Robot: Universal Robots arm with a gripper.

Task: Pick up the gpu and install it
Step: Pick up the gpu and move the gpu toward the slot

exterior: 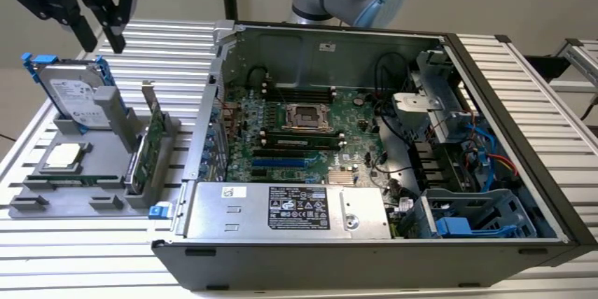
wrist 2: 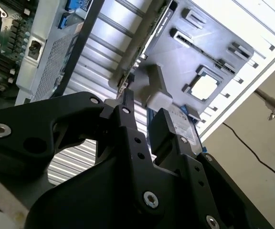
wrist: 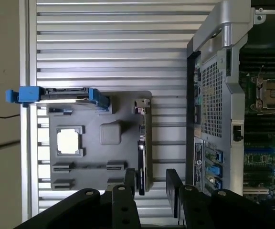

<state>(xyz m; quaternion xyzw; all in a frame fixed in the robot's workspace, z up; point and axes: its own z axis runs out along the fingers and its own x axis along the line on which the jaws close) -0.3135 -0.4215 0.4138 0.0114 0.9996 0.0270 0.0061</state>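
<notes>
While gpu [exterior: 150, 146] stands edgewise in holder [exterior: 70, 204], end effector [exterior: 103, 36] hovers above, apparently well apart.

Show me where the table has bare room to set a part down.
Free: the table slats in front of the gray holder, the slats behind it, and the strip on the exterior view's right of the computer case. Crowded: the holder itself and the thin gap between the gpu and the case.
</notes>
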